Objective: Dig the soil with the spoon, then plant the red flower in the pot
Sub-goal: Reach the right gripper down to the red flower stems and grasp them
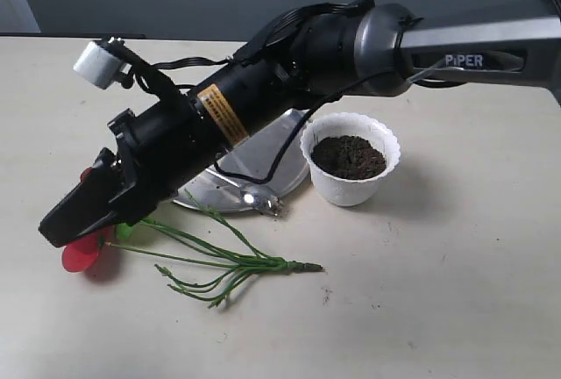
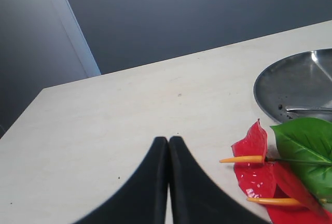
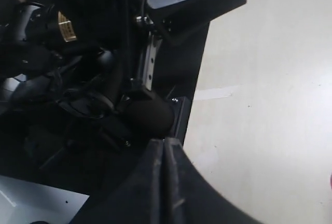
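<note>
Jaws on the left arm [image 1: 219,111] are pressed together with nothing between them, well above the desk [image 1: 438,309] to one side of the red flower [image 1: 77,258]. Seen from the left wrist, the red petals and the green leaf [image 2: 306,141] sit just beside the tips, off to one side rather than between them.

The flower lies flat with its long axis along the desk. Its blooms are partly hidden behind the right jaws, and its thin green stems fan away and join at a base that points toward the front of the pot [image 1: 351,188].

The right jaws are also together and empty. The right wrist view shows little beyond the dark body of the other arm, though I'd judge the right arm the nearer one. For a pick-up, its jaws would have to part first and straddle a stem crosswise.

Further out, the spoon [image 1: 259,198] rests on the steel plate [image 1: 206,193], partly beneath the right arm and untouched. The pot stands upright just beside the plate, with the soil [image 1: 348,156] inside it. Nothing lies between the stem base and the pot, though the forearm hangs over the plate and spoon.
</note>
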Robot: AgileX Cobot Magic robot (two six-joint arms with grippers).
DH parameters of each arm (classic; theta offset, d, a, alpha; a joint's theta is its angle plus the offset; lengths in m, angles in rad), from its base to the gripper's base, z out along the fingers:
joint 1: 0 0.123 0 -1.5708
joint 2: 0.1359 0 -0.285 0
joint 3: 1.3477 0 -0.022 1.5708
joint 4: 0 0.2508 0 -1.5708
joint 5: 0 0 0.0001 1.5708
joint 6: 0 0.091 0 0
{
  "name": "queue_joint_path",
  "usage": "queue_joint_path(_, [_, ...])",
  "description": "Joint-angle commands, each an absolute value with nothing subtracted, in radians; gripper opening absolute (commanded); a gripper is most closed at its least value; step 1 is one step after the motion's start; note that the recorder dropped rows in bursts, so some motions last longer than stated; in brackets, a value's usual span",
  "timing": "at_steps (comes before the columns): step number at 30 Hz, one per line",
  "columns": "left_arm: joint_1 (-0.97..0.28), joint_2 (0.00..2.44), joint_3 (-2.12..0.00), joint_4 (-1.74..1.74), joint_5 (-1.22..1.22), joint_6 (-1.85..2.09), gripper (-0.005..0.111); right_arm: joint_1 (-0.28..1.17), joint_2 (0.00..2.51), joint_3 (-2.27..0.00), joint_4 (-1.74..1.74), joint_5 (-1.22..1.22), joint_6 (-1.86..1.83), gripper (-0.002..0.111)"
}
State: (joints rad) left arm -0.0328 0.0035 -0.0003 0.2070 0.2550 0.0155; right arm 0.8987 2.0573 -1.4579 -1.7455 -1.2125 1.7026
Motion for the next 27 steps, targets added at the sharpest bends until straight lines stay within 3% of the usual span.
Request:
queue_joint_path(1, [-0.032, 0.000, 0.000, 0.204, 0.244, 0.011, 0.000, 0.897, 2.036, -1.462, -1.744, -1.221, 1.709, -0.001])
queue_joint_path(4, [-0.032, 0.000, 0.000, 0.204, 0.244, 0.011, 0.000, 0.897, 1.998, -1.462, -1.744, -1.216, 1.709, -0.001])
queue_joint_path(15, [-0.032, 0.000, 0.000, 0.204, 0.244, 0.011, 0.000, 0.920, 1.787, -1.378, -1.669, -0.830, 1.713, -0.001])
queue_joint_path(20, [-0.032, 0.000, 0.000, 0.204, 0.244, 0.011, 0.000, 0.927, 1.723, -1.150, -1.356, -0.633, 1.167, -0.001])
queue_joint_path(27, [-0.032, 0.000, 0.000, 0.204, 0.244, 0.011, 0.000, 1.010, 1.693, -1.001, -1.178, -0.009, 0.649, -0.001])
